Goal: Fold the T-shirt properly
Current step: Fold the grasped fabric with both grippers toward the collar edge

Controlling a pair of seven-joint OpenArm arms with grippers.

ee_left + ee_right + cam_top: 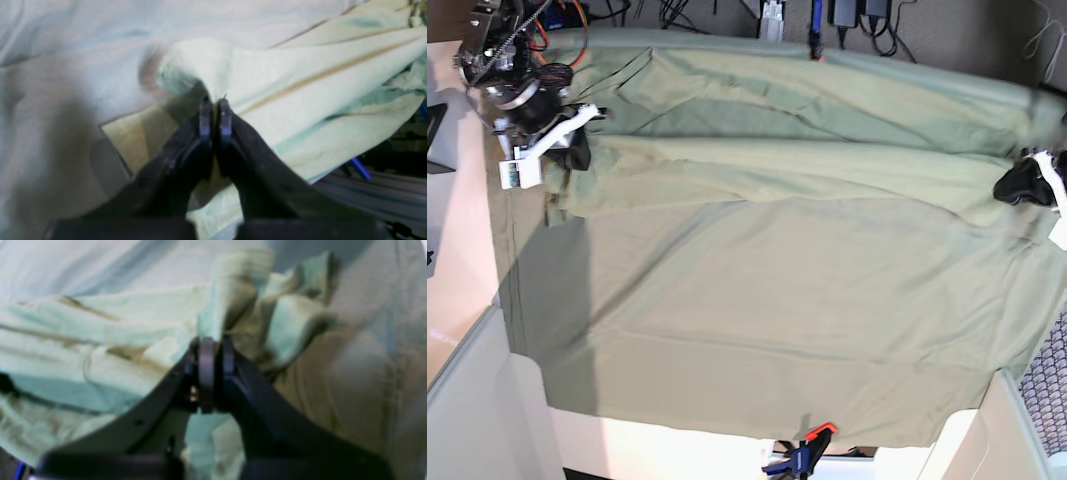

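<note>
At the near edge, at 6 o'clock in the base view, an orange clamp (815, 447) pins the green cloth (757, 340) to the counter. The cloth there is bare and fairly smooth.

Farther back lies the shirt (777, 165). It is pulled out in a long band from 9 o'clock to 3 o'clock, across the far half of the cloth. It looks a bit lighter than the cloth under it.

I have my right gripper (577, 135) at 10 o'clock. Its fingers (206, 373) are closed on a bunched bit of the shirt. My left gripper (1025, 183) is at 3 o'clock. Its fingers (225, 116) are closed too, pinching a shirt edge with a seam line running off it.

So I think I am in the middle of a fold. Both ends are held and the shirt is stretched between my two arms. I cannot tell which end is the neck, as the wrist views are blurry.

Next I think I must move both arms together, at the same pace, and lay the held edge over the rest of the shirt. I should keep it tight so it does not sag or crease. I must also take care not to drag the cloth along with it.
</note>
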